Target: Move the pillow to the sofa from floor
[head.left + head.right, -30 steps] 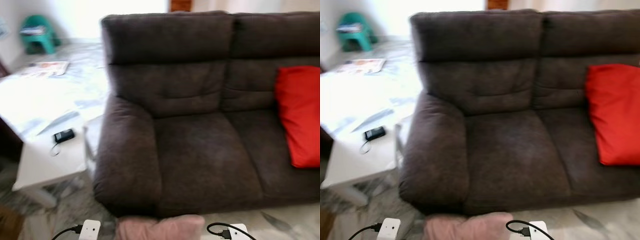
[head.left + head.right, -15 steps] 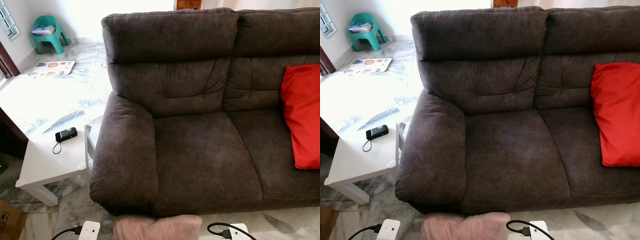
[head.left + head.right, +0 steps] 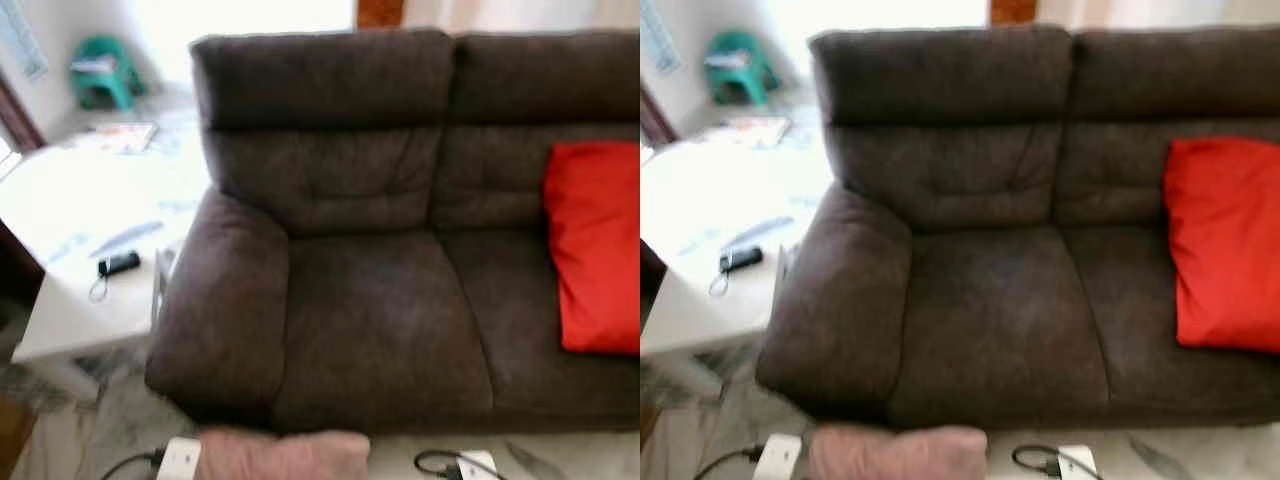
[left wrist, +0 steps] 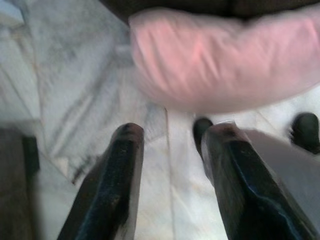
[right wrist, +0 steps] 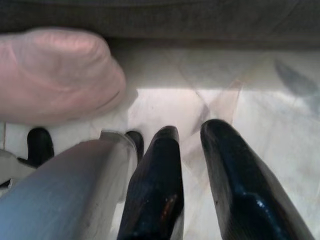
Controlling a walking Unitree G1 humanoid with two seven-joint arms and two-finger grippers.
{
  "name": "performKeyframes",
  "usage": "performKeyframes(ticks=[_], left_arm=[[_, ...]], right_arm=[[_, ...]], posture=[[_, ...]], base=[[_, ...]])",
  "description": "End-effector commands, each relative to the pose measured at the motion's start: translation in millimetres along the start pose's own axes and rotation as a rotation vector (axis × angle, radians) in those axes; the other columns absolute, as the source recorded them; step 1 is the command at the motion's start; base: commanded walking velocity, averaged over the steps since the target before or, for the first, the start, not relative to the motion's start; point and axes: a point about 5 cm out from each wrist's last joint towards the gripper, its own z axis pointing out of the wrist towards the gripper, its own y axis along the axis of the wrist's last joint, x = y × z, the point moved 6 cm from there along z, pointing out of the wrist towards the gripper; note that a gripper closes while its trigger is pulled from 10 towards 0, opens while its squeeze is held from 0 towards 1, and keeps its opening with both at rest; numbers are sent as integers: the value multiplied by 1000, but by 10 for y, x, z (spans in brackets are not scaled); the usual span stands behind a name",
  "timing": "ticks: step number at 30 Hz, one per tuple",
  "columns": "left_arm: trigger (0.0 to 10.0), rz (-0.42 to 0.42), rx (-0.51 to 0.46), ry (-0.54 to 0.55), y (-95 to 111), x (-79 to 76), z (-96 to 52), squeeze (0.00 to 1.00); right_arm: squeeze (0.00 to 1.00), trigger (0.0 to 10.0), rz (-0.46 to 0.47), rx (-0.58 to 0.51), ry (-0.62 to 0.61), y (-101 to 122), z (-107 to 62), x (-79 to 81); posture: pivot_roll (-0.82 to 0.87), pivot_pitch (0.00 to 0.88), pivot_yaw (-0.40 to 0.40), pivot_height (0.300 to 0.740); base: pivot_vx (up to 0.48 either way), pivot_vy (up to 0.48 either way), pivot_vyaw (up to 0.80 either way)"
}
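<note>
Approach phase, pickup not started. Pink pillow [image 3: 283, 455] lies on the marble floor [image 5: 280, 115], right up against the front base of the dark brown sofa [image 3: 380, 300], below the left seat cushion. Left gripper [image 4: 167, 137] hovers over the floor just short of the pillow's near edge, fingers spread apart with nothing between them. Right gripper [image 5: 190, 135] is low beside the pillow's other end, fingers parted by a narrow gap, also empty and not touching the pillow. Head views are blurred, so fine detail is unreliable. Sofa seat in front is free; a red cushion [image 3: 595, 245] sits on the right seat. White side table [image 3: 75, 300] to the left carries a small black device [image 3: 118, 263]. My read on the next move: bring both grippers in against opposite ends of the pillow, squeeze, lift clear of the sofa's front edge, then set it down on the open left seat.
</note>
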Motion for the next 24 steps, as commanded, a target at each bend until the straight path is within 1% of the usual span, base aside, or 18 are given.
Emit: performKeyframes(ticks=[1, 11, 24], left_arm=[[10000, 4, 6, 15, -29, 84, -11, 0], [10000, -29, 1, 14, -29, 84, -13, 0], [10000, -34, -4, 10, -6, 72, -8, 0]], right_arm=[[0, 10000, 1, 3, 12, -15, 3, 61], [0, 10000, 7, 3, 8, -11, 4, 56], [0, 10000, 7, 3, 8, -7, 4, 52]], posture=[[-3, 0, -13, 740], [-3, 0, -13, 740], [-5, 0, -14, 740]], base=[[0, 0, 0], [0, 0, 0], [0, 478, 0]])
